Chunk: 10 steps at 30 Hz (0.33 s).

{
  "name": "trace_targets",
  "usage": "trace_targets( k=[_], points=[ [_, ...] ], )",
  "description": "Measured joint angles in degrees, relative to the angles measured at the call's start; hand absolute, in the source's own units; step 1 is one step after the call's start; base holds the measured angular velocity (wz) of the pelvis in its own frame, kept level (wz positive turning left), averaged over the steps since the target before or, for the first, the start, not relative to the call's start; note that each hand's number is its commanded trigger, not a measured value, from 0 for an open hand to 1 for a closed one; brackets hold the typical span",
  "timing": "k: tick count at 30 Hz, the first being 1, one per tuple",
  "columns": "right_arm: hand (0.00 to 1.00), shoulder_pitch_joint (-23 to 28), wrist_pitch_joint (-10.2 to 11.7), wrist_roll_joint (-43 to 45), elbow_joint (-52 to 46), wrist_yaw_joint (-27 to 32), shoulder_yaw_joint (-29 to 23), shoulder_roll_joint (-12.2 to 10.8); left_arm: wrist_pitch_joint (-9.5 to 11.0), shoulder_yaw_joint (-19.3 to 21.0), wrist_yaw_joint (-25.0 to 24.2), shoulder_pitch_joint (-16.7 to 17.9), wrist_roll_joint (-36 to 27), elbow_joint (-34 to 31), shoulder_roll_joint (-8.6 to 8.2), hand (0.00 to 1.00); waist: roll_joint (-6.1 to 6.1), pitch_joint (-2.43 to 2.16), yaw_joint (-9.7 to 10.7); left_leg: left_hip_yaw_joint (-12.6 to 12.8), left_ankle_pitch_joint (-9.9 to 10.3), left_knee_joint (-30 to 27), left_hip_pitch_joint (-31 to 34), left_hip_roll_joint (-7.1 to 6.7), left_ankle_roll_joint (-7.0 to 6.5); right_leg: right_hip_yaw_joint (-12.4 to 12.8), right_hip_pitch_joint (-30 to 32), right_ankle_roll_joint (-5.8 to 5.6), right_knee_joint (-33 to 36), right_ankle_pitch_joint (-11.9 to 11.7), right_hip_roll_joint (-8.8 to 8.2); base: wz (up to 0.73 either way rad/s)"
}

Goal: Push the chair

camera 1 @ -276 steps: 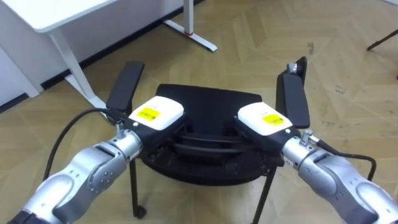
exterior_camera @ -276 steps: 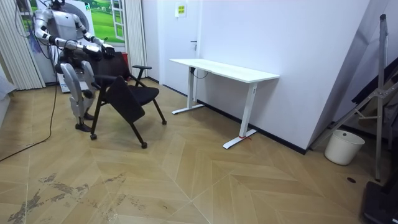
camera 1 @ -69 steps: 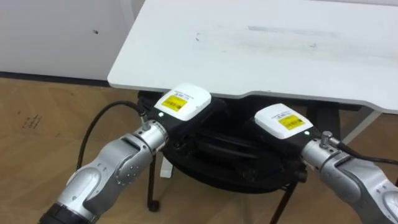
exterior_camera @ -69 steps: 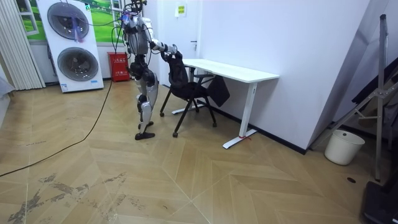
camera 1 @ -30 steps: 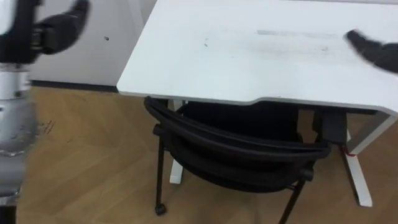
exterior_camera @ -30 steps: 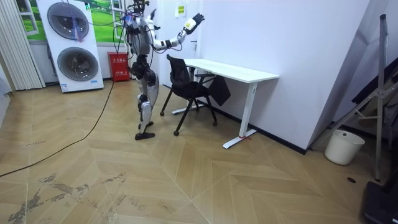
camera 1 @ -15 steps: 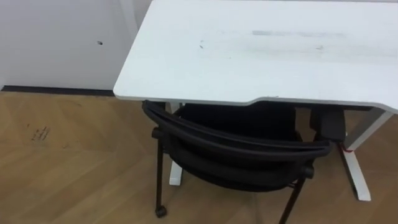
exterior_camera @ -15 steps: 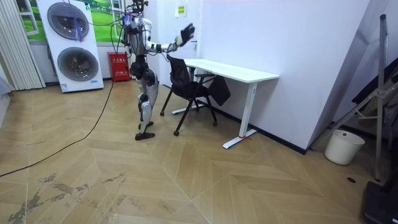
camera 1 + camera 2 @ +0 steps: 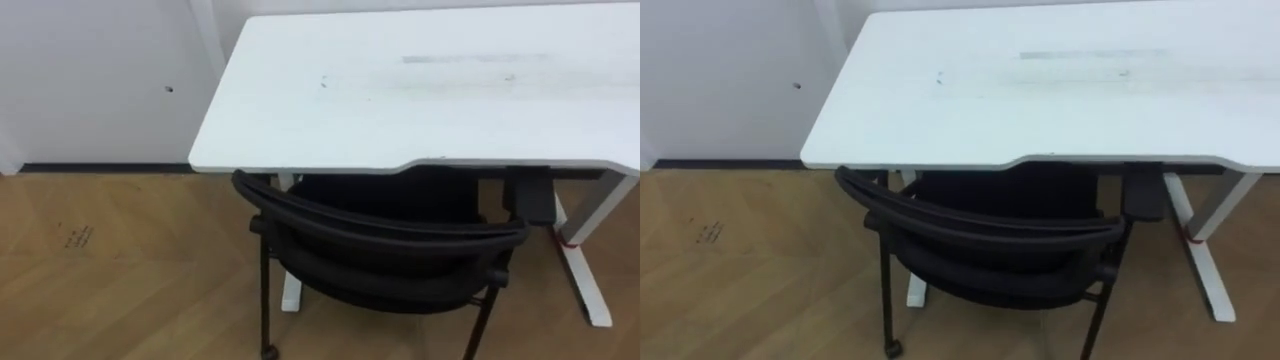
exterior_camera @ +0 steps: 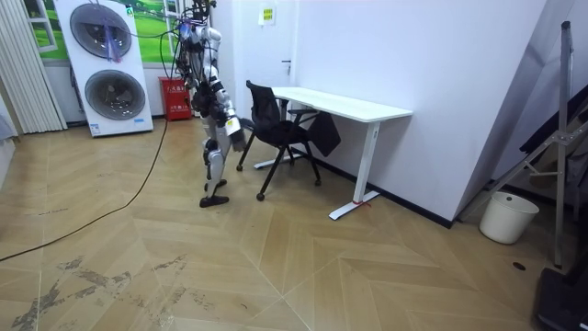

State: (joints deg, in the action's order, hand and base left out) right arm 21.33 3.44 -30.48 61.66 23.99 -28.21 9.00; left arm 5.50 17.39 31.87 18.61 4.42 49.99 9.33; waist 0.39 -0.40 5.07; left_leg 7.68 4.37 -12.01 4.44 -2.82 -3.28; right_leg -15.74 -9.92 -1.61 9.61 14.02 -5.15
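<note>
Along the left side, a plain pale wall (image 9: 90, 80) with a dark skirting strip (image 9: 100, 168) is meeting a herringbone wood floor (image 9: 120, 290). Next to it the chair (image 9: 380, 265) is standing on that floor, tucked in at the desk (image 9: 420, 90). Its padded black seat is lying under the near edge, close to the near left corner, while the black backrest, a broad band bowed outward, is arching just outside that edge. Thin black tube legs are running down to a small caster (image 9: 268, 352). The desk's top is showing as a smooth white slab with rounded corners and a shallow step in its near edge. Under its right part a black armrest of the chair is showing, and a slim white metal leg (image 9: 588, 280) is ending in a flat foot.

At the room view's left, two white machines (image 10: 106, 69) with round doors are standing stacked. The robot is standing upright just behind the chair's back, facing the desk. Its right hand (image 10: 233, 129) is hanging at hip height near the backrest, and it is open. A round white bucket (image 10: 507, 217) is sitting far right.
</note>
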Motion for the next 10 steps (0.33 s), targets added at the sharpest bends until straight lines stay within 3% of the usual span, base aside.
trace_targets(
  k=[4, 6, 10],
  points=[
    [0.00, -0.31, -0.99, -0.63, 6.03, -8.21, 2.21, -0.12, -0.25, -0.84, -6.72, -0.78, -0.43, 7.80, -0.11, 0.00, -0.20, 0.10, -0.24, 0.16, 0.58, -0.75, -0.13, 0.06, 0.25, 0.68, -0.08, 0.04, 0.10, 0.26, 0.09, -0.09],
    [0.00, -2.76, -2.35, -0.49, 8.53, -12.51, 3.15, -0.30, -1.16, -1.80, -10.17, -1.22, -0.40, 11.39, -0.66, 0.00, -0.43, 0.12, 0.00, 0.69, 0.66, -0.77, -0.24, 0.08, 0.30, 1.25, -0.04, 0.10, 0.10, 0.29, 0.08, -0.09],
    [0.00, -6.38, -3.65, -0.57, 9.34, -16.92, 8.52, -0.54, -2.74, -5.29, -14.50, -1.75, -0.39, 12.59, -1.58, 0.00, -0.87, 0.17, -0.46, 1.32, 0.64, -0.73, -0.42, 0.17, 0.27, 1.60, 0.07, 0.14, 0.00, 0.32, 0.08, -0.06]
  ],
)
